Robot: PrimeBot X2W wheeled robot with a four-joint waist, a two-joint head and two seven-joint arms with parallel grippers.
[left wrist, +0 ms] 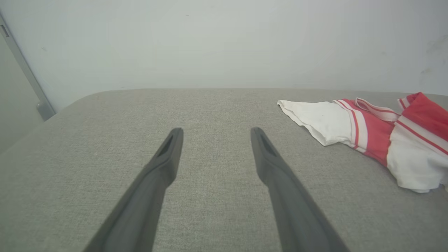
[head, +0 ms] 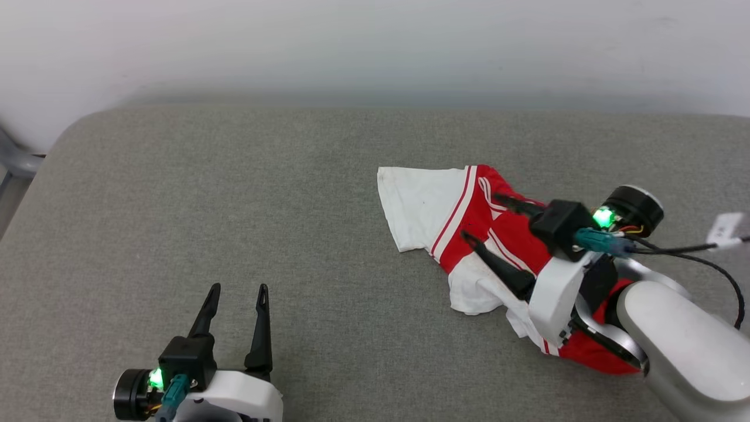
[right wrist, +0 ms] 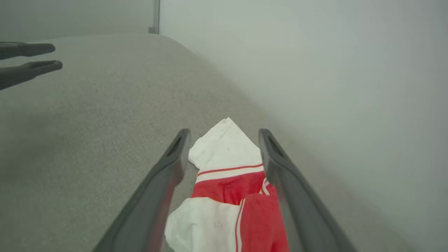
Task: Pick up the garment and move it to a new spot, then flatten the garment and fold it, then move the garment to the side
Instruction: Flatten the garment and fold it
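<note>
Head view shows one garment (head: 419,205) and four dark fingers (head: 259,328), all spread.

Much of the garment (head: 419,205) is hidden beneath the right hand (head: 481,217) and its forearm (head: 679,328).

Grey fabric surface (head: 234,193), pale wall (head: 375,47)
</note>
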